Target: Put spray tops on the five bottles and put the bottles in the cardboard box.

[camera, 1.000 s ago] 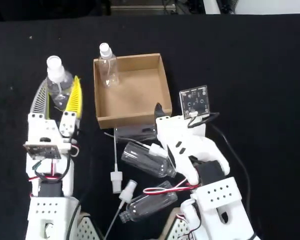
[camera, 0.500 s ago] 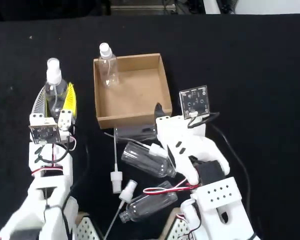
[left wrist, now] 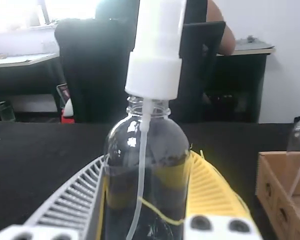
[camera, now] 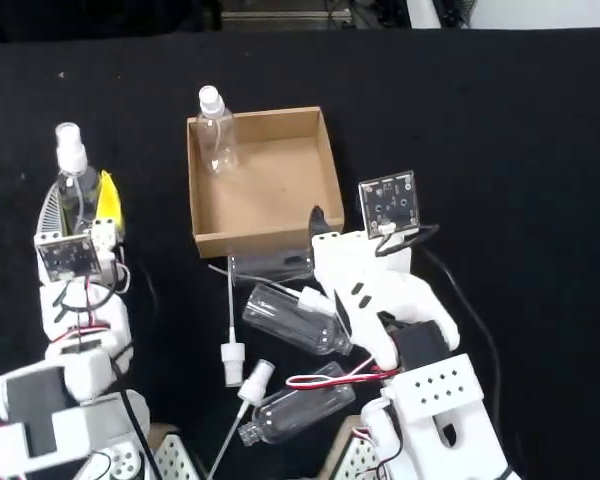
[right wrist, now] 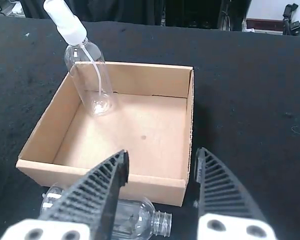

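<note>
Here the left wrist view gives what the high view cannot: the held bottle (left wrist: 145, 150) stands upright between the grey and yellow fingers (left wrist: 210, 185) of the left claw (camera: 80, 192). The fingers press its sides, so the claw grips it. Its white spray top (left wrist: 155, 60) sits on the neck, with the tube hanging down inside the clear body. The high view places this pair well to the left of the cardboard box (right wrist: 140, 135), above the black table (camera: 480, 120).

The right wrist view looks down through the right claw (right wrist: 161, 155), whose fingers are spread wide and hold nothing. It hangs over the box's near wall. In the far left corner of the box a capped bottle (right wrist: 90, 85) stands upright against the walls. Just outside the near wall, below the claw, an uncapped bottle (right wrist: 135, 222) lies on its side.

The high view adds things nearer the arm bases. A second loose bottle (camera: 295, 320) lies partly under the right arm, and a third loose bottle (camera: 298, 410) lies closer in. To their left, two loose spray tops (camera: 232, 358) (camera: 257, 378) lie just beside each other on the table, with their thin tubes stretched out.
</note>
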Controlling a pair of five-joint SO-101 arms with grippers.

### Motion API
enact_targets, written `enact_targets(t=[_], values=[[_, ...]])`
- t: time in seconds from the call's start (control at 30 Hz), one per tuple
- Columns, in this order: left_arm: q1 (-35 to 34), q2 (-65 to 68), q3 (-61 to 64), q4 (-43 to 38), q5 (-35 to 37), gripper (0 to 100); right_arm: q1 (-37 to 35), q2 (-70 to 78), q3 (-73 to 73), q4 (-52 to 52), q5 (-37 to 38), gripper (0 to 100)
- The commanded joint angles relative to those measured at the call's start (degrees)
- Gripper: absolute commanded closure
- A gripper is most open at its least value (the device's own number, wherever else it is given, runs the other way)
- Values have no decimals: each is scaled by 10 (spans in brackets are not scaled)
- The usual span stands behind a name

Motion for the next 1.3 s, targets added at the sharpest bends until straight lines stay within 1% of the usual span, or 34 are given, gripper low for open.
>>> enact_targets(t=[0.0, 0.3, 0.33, 0.4, 0.53, 0.6, 0.93, 1.27], values=[[-31, 44, -58, -18, 6, 970, 6, -15, -2, -16, 1, 801], [-129, 171, -120, -20, 7, 970, 6, -15, -2, -16, 3, 801], [-138, 181, -120, -31, 8, 970, 6, -15, -2, -16, 3, 801], [-154, 201, -113, -73, 22, 970, 6, -15, -2, -16, 3, 801], [-189, 245, -102, -185, 96, 970, 6, -15, -2, -16, 4, 801], [-199, 273, -105, -222, 108, 970, 6, -15, -2, -16, 4, 801], [-204, 389, -150, -229, 107, 970, 5, -15, 6, -18, 4, 801], [-205, 404, -153, -229, 108, 970, 5, -15, 6, -19, 4, 801]])
